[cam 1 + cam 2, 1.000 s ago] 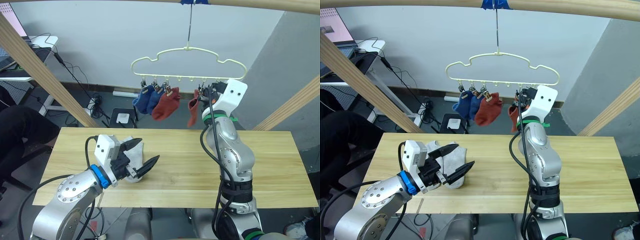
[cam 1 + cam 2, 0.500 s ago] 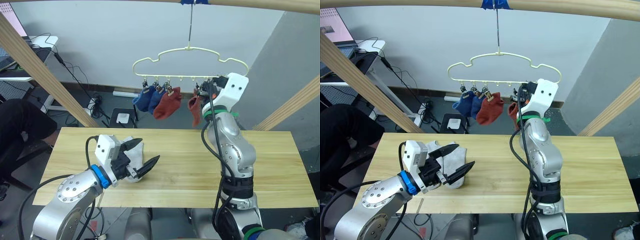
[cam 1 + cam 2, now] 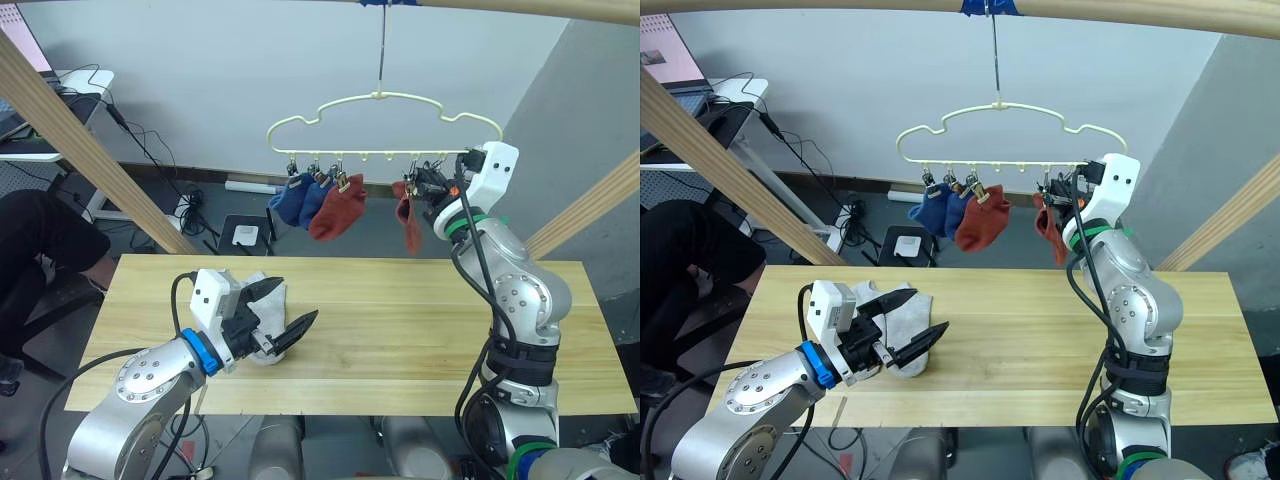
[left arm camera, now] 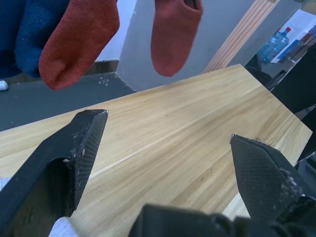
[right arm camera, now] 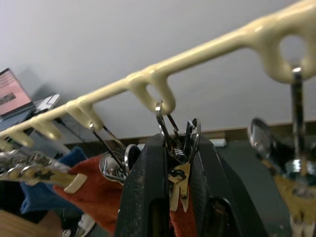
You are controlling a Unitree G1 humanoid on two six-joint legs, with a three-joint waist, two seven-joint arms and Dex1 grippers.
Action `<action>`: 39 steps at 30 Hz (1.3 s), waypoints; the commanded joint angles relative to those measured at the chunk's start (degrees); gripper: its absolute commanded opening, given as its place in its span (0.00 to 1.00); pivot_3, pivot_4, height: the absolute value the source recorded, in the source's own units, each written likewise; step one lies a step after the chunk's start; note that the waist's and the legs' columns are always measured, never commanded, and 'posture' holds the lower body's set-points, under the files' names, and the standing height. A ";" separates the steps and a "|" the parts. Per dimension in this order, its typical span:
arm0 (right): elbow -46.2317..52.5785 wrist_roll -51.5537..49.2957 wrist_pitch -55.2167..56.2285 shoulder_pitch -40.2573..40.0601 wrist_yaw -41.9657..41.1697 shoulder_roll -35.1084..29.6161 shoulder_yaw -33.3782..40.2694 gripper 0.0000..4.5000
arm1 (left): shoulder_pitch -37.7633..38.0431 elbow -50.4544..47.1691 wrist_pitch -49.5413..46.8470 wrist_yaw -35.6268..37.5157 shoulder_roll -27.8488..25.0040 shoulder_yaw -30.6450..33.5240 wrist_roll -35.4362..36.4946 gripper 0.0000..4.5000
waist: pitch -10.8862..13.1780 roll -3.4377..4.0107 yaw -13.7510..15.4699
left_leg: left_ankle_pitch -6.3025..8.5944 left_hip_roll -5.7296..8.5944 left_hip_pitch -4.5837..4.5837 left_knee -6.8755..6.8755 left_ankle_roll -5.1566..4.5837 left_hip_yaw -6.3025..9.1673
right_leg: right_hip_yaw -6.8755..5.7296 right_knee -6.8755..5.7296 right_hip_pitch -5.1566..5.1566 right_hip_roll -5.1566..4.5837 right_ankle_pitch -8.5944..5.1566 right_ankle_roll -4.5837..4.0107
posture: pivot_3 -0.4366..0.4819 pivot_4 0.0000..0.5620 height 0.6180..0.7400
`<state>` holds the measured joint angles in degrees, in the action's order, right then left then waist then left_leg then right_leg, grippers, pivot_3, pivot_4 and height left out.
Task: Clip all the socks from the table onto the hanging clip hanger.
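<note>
The cream clip hanger (image 3: 385, 97) hangs by its hook from the top pole. Two blue socks (image 3: 293, 200) and a rust red sock (image 3: 337, 212) are clipped at its left. My right gripper (image 3: 425, 188) is raised to the bar's right part and is shut on a silver clip (image 5: 177, 148). A second red sock (image 3: 409, 225) dangles right below that clip. On the table (image 3: 400, 320), light grey socks (image 3: 895, 320) lie in a small heap. My left gripper (image 3: 298, 298) hovers open just over them, its fingers (image 4: 79, 143) wide apart.
Slanting wooden poles stand at the left (image 3: 90, 150) and right (image 3: 585, 215), with a top pole (image 3: 500, 8) above. A person in black (image 3: 40, 250) is beside the table's left end. A desk with cables (image 3: 60, 100) stands behind.
My right arm swung its elbow out to the right. The gripper, the second red sock and the hanger shifted right and slightly up. The left arm stayed still. The person at left moved.
</note>
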<state>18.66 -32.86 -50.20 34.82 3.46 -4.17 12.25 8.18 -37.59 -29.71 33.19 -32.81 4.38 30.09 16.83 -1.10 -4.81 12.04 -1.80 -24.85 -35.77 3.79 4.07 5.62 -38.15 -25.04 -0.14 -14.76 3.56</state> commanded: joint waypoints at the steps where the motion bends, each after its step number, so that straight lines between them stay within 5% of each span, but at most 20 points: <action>1: 3.53 -3.75 -2.36 0.27 -2.10 -1.36 1.00 0.05 | 0.59 2.62 0.83 -0.06 -0.87 1.17 -1.88 1.00 | 0.02 0.02 0.02 | 0.00 0.00 0.00 0.00 0.00 0.00 | 0.00 0.00 0.00 0.00 0.00 0.00 | 0.46 0.58 1.00; 9: 2.57 -10.13 -10.23 1.26 -10.81 -12.94 1.93 0.05 | -1.44 18.79 4.11 -4.43 -1.37 3.55 -10.94 1.00 | 0.25 0.03 0.07 | 0.00 0.02 -0.02 -0.03 0.00 -0.04 | 0.04 0.05 0.01 -0.02 -0.15 0.26 | 0.43 0.58 1.00; 27: 3.39 -13.35 -14.42 2.28 -13.02 -16.77 2.86 0.05 | -11.08 38.91 12.64 -5.84 2.92 2.21 -17.96 1.00 | 0.19 -0.06 0.02 | 0.00 0.03 -0.06 -0.09 0.01 -0.10 | 0.06 0.00 -0.01 -0.05 0.05 0.07 | 0.39 0.49 1.00; 39: 3.66 -13.11 -14.50 2.62 -12.70 -17.57 3.37 0.05 | -18.83 48.41 17.99 2.08 3.81 -9.68 -24.87 1.00 | 0.13 -0.11 -0.44 | -0.01 0.04 -0.04 -0.19 0.00 -0.10 | 0.06 -0.11 0.00 -0.04 0.12 0.08 | 0.34 0.45 1.00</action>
<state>19.89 -44.66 -65.01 36.65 -8.99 -21.34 14.53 -10.30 9.08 -12.87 34.58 -28.68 -3.79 7.28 16.95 -1.22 -5.25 12.03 -1.76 -24.89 -35.99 3.80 3.97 5.67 -38.40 -25.06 -0.17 -14.65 3.63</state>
